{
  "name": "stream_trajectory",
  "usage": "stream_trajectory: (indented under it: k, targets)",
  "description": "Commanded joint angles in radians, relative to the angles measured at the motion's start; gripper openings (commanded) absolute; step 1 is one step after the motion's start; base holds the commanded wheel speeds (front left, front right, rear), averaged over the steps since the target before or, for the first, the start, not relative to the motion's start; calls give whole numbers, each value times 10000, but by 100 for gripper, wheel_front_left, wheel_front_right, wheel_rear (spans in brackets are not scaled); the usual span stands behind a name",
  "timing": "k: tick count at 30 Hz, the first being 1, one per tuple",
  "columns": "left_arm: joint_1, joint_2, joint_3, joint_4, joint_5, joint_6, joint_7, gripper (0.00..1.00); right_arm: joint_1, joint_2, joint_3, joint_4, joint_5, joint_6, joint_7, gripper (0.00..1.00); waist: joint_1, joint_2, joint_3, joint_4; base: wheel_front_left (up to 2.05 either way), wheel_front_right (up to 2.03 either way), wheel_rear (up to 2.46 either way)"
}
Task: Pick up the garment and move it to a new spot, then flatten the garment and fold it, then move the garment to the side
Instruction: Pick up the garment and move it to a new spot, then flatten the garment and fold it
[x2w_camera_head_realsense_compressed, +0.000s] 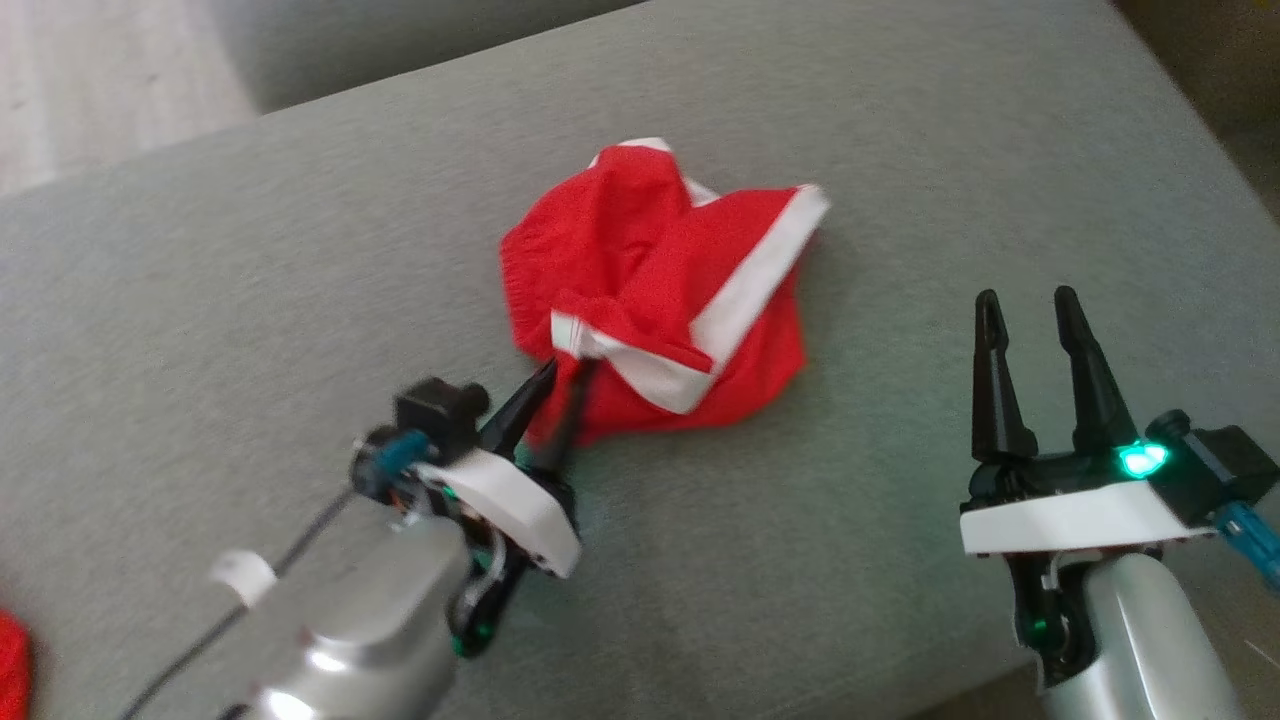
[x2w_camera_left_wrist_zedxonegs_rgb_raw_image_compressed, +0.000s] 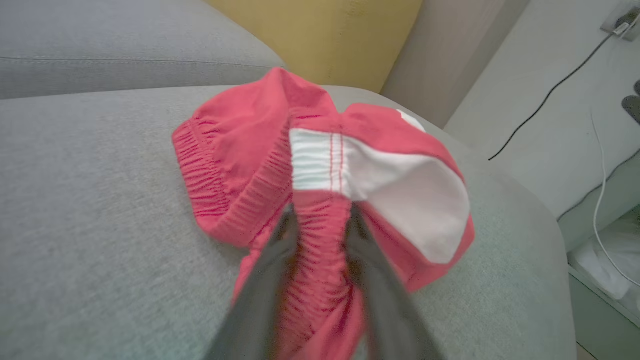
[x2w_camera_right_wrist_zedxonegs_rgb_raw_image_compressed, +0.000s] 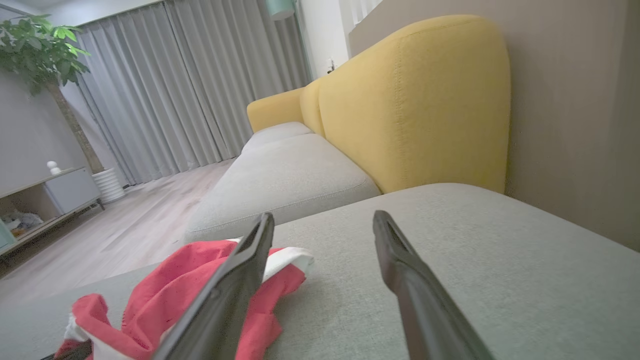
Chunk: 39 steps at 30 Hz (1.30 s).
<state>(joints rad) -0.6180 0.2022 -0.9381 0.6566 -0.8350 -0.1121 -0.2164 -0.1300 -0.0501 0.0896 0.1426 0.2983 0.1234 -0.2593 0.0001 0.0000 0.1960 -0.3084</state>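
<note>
The garment (x2w_camera_head_realsense_compressed: 650, 290) is red with white bands and lies crumpled in a heap on the grey cushion (x2w_camera_head_realsense_compressed: 300, 300). My left gripper (x2w_camera_head_realsense_compressed: 566, 368) is at the heap's near left edge, shut on a gathered red fold. In the left wrist view that elastic fold of the garment (x2w_camera_left_wrist_zedxonegs_rgb_raw_image_compressed: 240, 130) runs between the two fingers of the left gripper (x2w_camera_left_wrist_zedxonegs_rgb_raw_image_compressed: 321, 212). My right gripper (x2w_camera_head_realsense_compressed: 1027, 296) hovers open over bare cushion to the right of the heap, holding nothing. In the right wrist view the garment (x2w_camera_right_wrist_zedxonegs_rgb_raw_image_compressed: 165, 290) sits behind the left finger of the right gripper (x2w_camera_right_wrist_zedxonegs_rgb_raw_image_compressed: 324, 217).
A yellow backrest (x2w_camera_right_wrist_zedxonegs_rgb_raw_image_compressed: 415, 105) rises beyond the cushion, with a second grey seat (x2w_camera_right_wrist_zedxonegs_rgb_raw_image_compressed: 285, 175) beside it. Wooden floor (x2w_camera_head_realsense_compressed: 100, 80) lies past the cushion's far left edge. Another bit of red cloth (x2w_camera_head_realsense_compressed: 10, 660) peeks in at the lower left corner.
</note>
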Motion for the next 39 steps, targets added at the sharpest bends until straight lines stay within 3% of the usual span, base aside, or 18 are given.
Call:
stream_trajectory:
  k: [1,3,5,6,9,12,15,19,23,29,39]
  targets:
    - [-253,-225,415,-218,154,279,-350,100,-62,-1,145,-327,-52,73,-24,100,-1,0,-79,730,0,0,0]
    - [-19,-309,470,-218,331,457,-406,100,3,-1,94,-292,-88,73,-24,100,-1,0,-193,937,0,0,0]
    - [483,-446,985,-626,775,940,-442,100,149,-1,22,-215,-182,73,-24,100,-1,0,-436,1335,0,0,0]
    - [1271,-506,1803,-1474,1492,1469,-447,100,328,-1,-63,-169,-287,73,-24,100,-1,0,-725,1752,0,0,0]
    - [2883,-675,3310,-2855,2393,1995,-450,100,628,-1,-136,-141,-574,73,-24,100,-1,0,-1190,2346,0,0,0]
    - [4550,-964,4814,-3961,3069,2015,-451,100,1068,-1,-262,-146,-751,73,-24,100,-1,0,-1733,2915,0,0,0]
    - [5890,-1282,6194,-4900,3581,1770,-452,100,1489,-1,-323,-224,-765,73,-24,100,-1,0,-2054,3341,0,0,0]
    - [7095,-1458,7235,-5944,4907,1424,-452,100,2019,-1,-264,-547,-869,73,-24,100,-1,0,-2384,3716,0,0,0]
    - [7686,-1510,7615,-6482,5542,1319,-453,100,2517,-1,-267,-768,-1125,73,-24,100,-1,0,-2540,3921,0,0,0]
    - [7723,-1517,7384,-6609,6107,1413,-453,100,2832,-1,-108,-756,-1469,73,-24,100,-1,0,-2651,3990,0,0,0]
    - [7743,-1518,7200,-6557,6297,1520,-453,100,2916,-1,-148,-659,-1410,73,-24,100,-1,0,-2751,3862,0,0,0]
